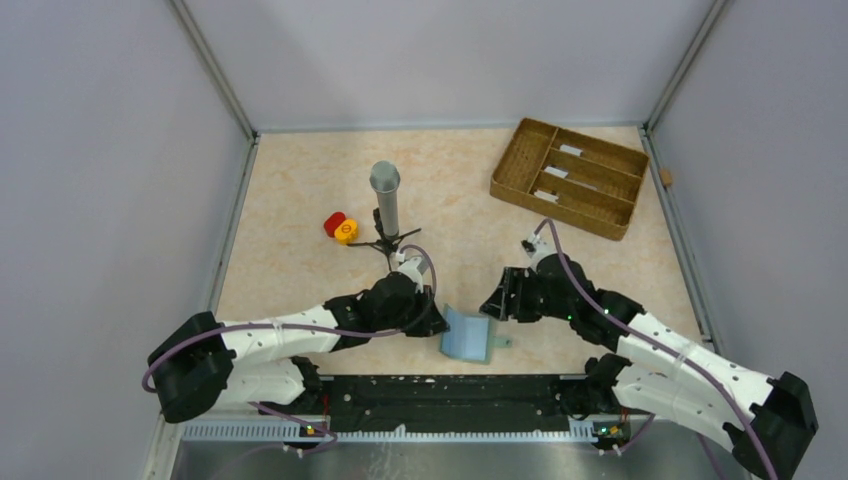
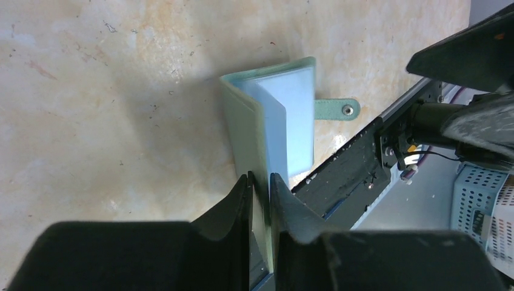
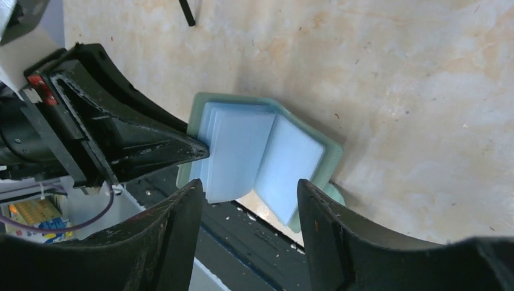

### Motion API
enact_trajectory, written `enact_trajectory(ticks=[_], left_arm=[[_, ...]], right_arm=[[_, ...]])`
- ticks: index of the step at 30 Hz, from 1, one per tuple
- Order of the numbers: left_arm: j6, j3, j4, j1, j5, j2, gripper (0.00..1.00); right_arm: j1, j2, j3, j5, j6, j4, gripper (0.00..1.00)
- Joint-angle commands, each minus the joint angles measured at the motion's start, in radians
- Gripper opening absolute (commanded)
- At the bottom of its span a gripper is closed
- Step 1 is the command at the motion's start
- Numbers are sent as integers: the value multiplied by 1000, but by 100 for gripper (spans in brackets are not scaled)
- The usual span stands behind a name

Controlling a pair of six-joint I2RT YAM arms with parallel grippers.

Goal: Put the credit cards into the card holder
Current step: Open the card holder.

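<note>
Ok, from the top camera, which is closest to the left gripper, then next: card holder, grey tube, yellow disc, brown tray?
1. card holder, pinched in the left gripper.
2. grey tube, just behind.
3. yellow disc, back left.
4. brown tray, far back right.

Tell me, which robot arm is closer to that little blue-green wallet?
Left. The left gripper is clamped on one cover of the card holder, which stands part-open. The right gripper is open close beside it, on its tab side, holding nothing.
</note>
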Motion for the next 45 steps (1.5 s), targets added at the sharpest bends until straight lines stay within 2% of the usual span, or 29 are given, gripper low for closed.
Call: enact_trajectory(ticks=[1, 4, 9, 19, 26, 29, 31, 35, 42, 43, 45], left_arm=[[-10, 9, 63, -4, 8, 5, 21], [-10, 6, 80, -4, 19, 15, 21], [-16, 4, 82, -4, 23, 32, 20], [-16, 34, -40, -4, -45, 24, 18], [-29, 35, -86, -4, -69, 31, 17], [-41, 27, -107, -4, -103, 19, 18], [-57, 20, -132, -4, -140, 6, 23], [-68, 6, -151, -4, -160, -6, 36], [-83, -14, -146, -4, -162, -6, 39], [-83, -19, -139, -4, -161, -14, 39], [-77, -36, -115, -4, -162, -37, 40]], right_arm=[[-7, 15, -47, -58, 15, 98, 58], [-6, 43, -70, -66, 22, 116, 58], [-6, 93, -109, -88, 37, 167, 47], [-3, 107, -92, -89, 27, 191, 45], [49, 204, -92, -131, 59, 337, 33], [69, 268, -100, -128, 74, 385, 31], [71, 302, -109, -104, 98, 386, 31], [69, 351, -112, -45, 123, 348, 31], [62, 369, -82, -7, 89, 277, 33], [59, 355, -65, -4, 69, 261, 35], [48, 315, -14, 11, 12, 203, 45]])
